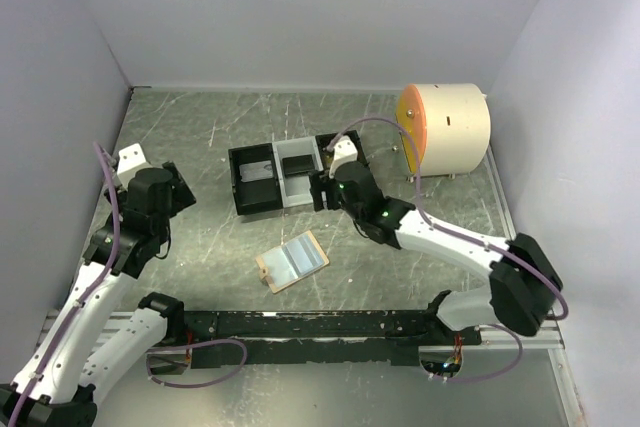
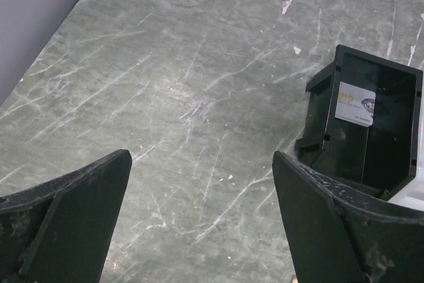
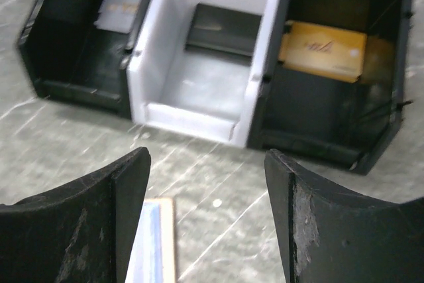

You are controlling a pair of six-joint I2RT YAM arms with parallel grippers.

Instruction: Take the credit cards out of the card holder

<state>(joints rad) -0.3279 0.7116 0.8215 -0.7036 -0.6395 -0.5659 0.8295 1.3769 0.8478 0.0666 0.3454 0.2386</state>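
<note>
Top external: high behind the arm bases, facing down over the whole grey marbled tabletop. Left wrist: low, close, looking past left tool along tabletop. Right wrist: close, steeply down past right tool. All share three-compartment black-and-white plastic tray ahead of both tools.

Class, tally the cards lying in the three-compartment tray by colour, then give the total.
Silver-grey card: 1
Black card: 1
Gold card: 1
Total: 3

Gold card, tan-and-blue wallet, black-and-white tray
</note>
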